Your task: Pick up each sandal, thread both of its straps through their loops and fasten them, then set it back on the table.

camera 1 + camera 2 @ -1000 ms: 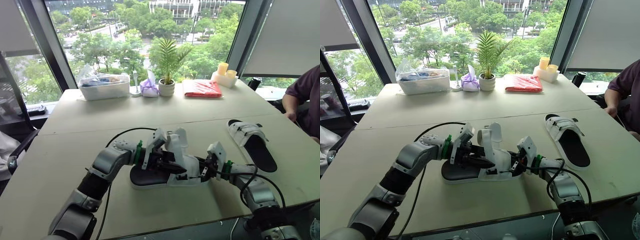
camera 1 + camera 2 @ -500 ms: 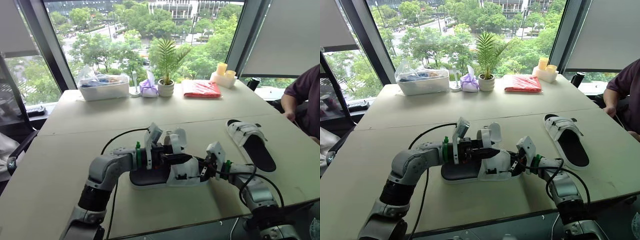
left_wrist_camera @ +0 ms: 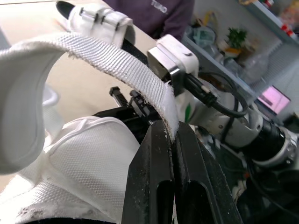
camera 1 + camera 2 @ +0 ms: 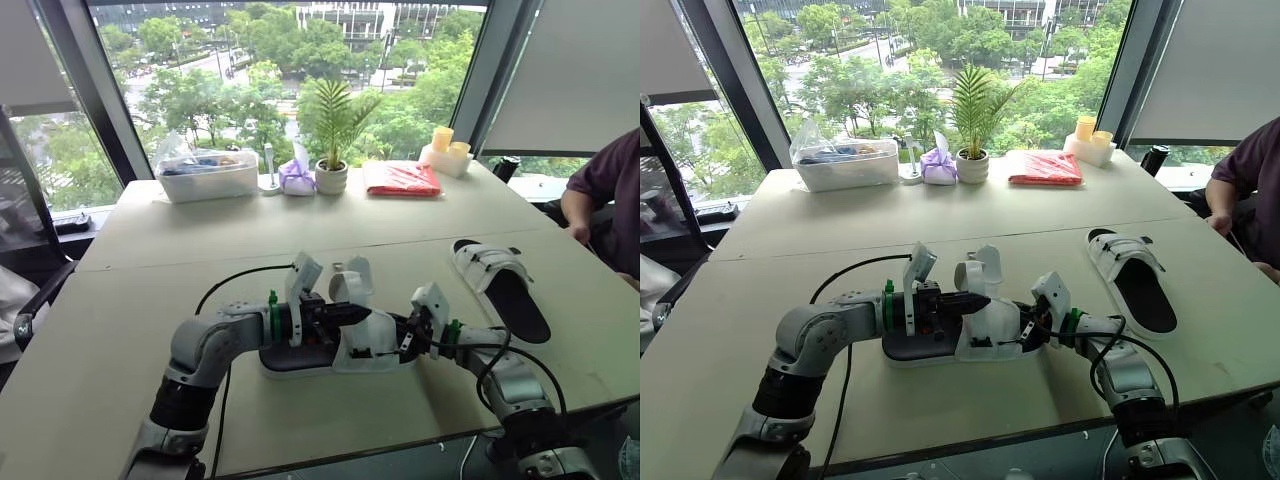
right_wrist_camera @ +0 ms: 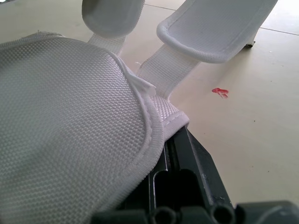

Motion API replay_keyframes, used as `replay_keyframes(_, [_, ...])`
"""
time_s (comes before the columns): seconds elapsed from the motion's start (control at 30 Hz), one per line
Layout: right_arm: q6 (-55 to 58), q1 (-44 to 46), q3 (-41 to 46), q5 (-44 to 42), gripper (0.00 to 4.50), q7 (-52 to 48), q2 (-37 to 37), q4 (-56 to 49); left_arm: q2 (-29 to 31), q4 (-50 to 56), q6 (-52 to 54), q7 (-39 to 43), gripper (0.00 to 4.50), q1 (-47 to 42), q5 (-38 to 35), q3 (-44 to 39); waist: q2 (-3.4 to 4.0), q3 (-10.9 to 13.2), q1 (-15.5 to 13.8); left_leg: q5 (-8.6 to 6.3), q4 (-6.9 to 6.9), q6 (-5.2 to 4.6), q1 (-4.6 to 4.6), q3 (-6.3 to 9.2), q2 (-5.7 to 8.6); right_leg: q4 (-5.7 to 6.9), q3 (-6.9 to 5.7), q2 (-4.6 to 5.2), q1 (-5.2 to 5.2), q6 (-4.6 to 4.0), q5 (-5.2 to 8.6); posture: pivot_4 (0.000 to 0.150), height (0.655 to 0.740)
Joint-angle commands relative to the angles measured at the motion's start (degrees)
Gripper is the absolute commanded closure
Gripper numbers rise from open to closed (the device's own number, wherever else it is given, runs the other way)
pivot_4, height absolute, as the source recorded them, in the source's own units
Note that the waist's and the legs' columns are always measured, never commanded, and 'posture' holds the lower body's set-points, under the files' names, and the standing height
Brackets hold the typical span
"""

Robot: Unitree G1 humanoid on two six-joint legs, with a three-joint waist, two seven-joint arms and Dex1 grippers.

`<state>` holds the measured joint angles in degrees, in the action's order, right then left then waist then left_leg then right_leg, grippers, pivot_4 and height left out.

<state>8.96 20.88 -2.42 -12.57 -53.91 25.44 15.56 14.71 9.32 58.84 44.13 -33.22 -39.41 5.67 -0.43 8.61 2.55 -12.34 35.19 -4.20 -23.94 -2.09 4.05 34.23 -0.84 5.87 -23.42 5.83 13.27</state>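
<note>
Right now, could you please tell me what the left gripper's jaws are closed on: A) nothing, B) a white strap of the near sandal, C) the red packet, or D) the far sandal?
B: the left wrist view shows the left gripper with its jaws shut on the white strap of the near sandal; the far sandal lies apart from it.

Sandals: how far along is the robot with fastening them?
The far sandal lies on the table, straps apparently fastened. The near sandal is in hand: the left gripper pinches one strap, both straps standing loose. Threading, fastening and setting down remain.
</note>
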Motion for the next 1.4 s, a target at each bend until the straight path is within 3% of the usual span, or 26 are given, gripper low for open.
replay_keyframes(0.03, [1.1, -0.8, -2.4, 1.5, 4.50, 0.5, -1.3, 3.4, 2.0, -0.3, -2.5, 4.7, 4.49, -2.2, 0.1, 2.3, 0.00, 0.0, 0.0, 0.00, 0.00, 0.00, 0.01, 0.00, 0.00, -0.01, 0.00, 0.00, 0.00, 0.00, 0.00, 0.150, 0.7388])
replay_keyframes(0.3, [1.0, -1.0, -2.2, 1.5, 4.50, 0.7, -1.3, 3.2, 2.7, -3.0, -4.4, 7.6, 4.49, -2.5, 1.3, 5.5, -0.01, 0.0, 0.0, -0.01, -0.02, 0.02, 0.03, 0.00, 0.00, -0.03, 0.01, 0.01, -0.01, -0.02, -0.01, 0.150, 0.7388])
replay_keyframes(0.57, [0.7, -1.2, -2.3, 1.6, 4.50, 0.8, -1.3, 3.1, -2.1, -6.5, 0.1, 2.3, 4.49, -3.6, -2.6, -0.6, -0.03, 0.0, 0.0, -0.01, -0.02, 0.02, 0.03, 0.00, 0.00, -0.02, 0.01, 0.01, -0.02, -0.02, -0.01, 0.150, 0.7388])
replay_keyframes(1.23, [0.0, -0.9, -2.1, 1.9, 4.50, 1.1, -2.0, 3.7, 3.5, -4.2, -8.6, 7.6, 4.49, 0.7, 4.4, 7.0, -0.03, 0.0, 0.1, -0.02, -0.08, 0.03, 0.03, 0.00, -0.01, -0.03, 0.01, 0.03, -0.10, -0.05, -0.02, 0.150, 0.7388])
replay_keyframes(1.33, [0.0, -1.0, -2.1, 1.9, 4.50, 1.0, -2.0, 3.7, 3.2, -3.4, -9.1, 7.0, 3.59, 1.0, 3.4, 5.5, -0.03, 0.0, 0.0, -0.05, -0.08, 0.09, 0.04, 0.00, -0.01, -0.03, 0.01, 0.04, -0.13, -0.06, -0.03, 0.150, 0.7388])
replay_keyframes(1.4, [-0.1, -1.1, -2.1, 1.9, 4.50, 0.9, -1.9, 3.6, 3.4, -2.0, -9.0, 6.9, 2.63, 1.3, 2.7, 4.8, -0.03, 0.0, 0.0, -0.05, -0.07, 0.09, 0.04, 0.00, -0.01, -0.03, 0.01, 0.04, -0.13, -0.06, -0.03, 0.150, 0.7388])
